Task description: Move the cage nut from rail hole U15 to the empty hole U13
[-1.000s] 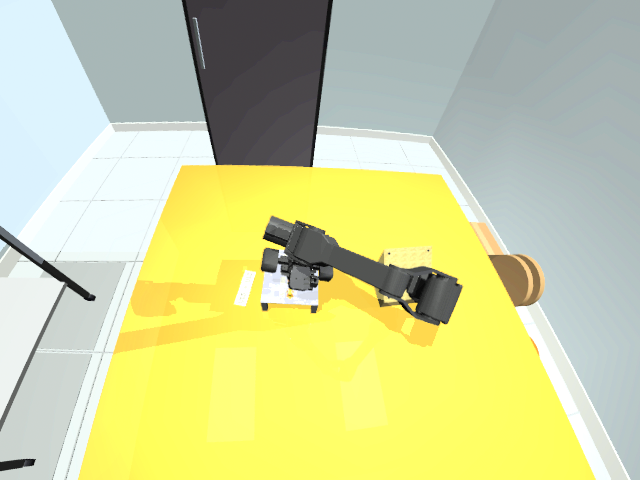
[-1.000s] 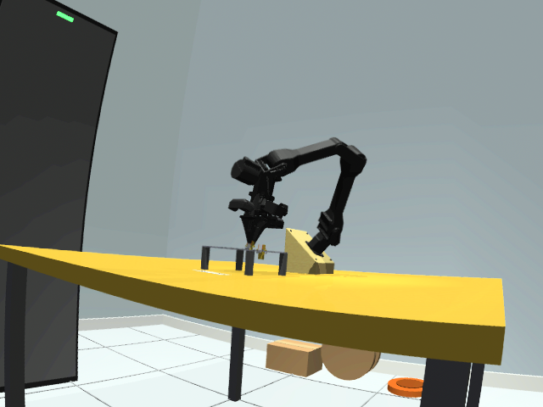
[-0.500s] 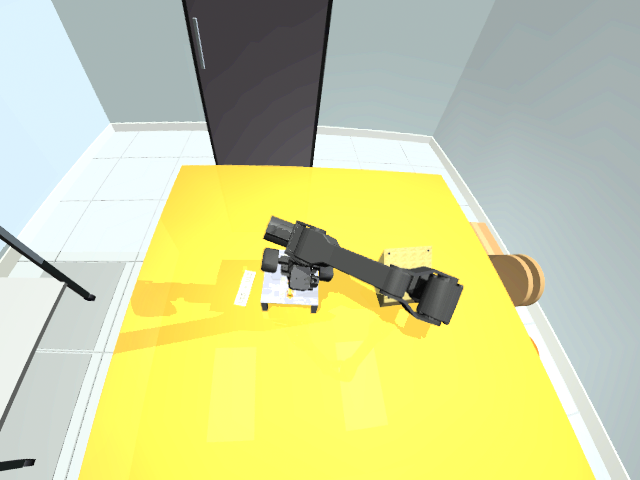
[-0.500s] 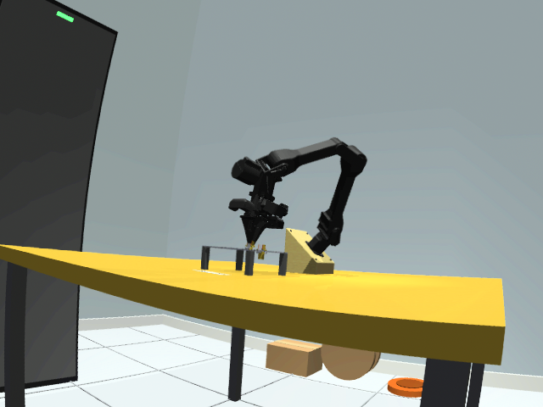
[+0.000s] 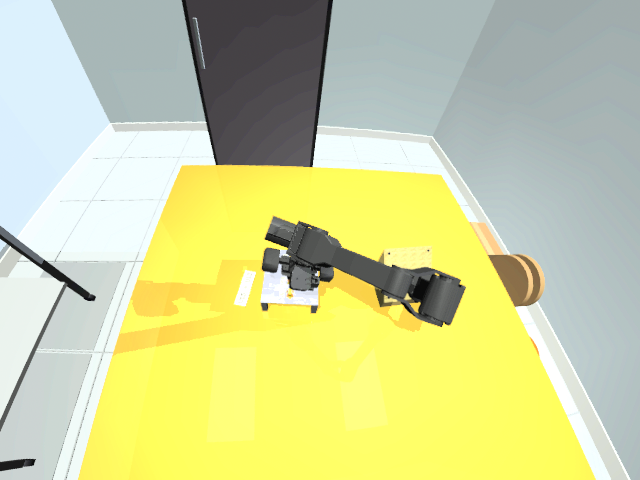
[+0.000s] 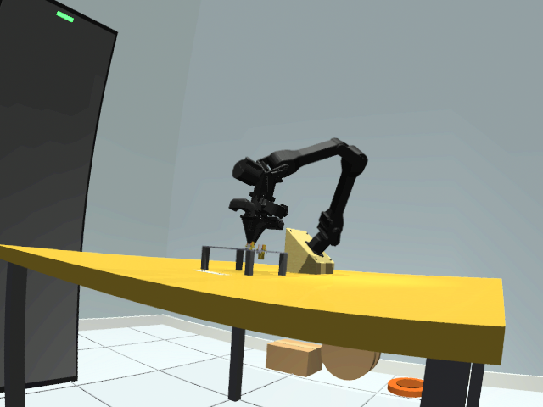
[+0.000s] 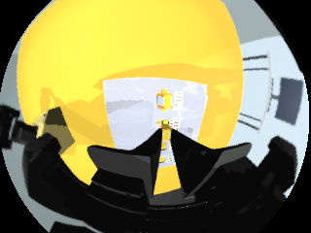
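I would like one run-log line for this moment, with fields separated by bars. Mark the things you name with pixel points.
gripper (image 5: pixel 290 287) (image 6: pixel 250 243) (image 7: pixel 166 129): shut on cage nut (image 6: pixel 252 246) (image 7: pixel 166 124) | place: at rail plate (image 5: pixel 273 297) (image 6: pixel 223 248) (image 7: pixel 131 112) | other nut (image 6: pixel 261 251) (image 7: pixel 164 100): standing apart | seating: unclear

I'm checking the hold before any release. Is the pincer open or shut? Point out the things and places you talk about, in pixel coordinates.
Shut: in the wrist view, the pincer's (image 5: pixel 289 290) (image 6: pixel 250 243) (image 7: pixel 166 129) tips meet around a small yellow cage nut (image 7: pixel 166 125).
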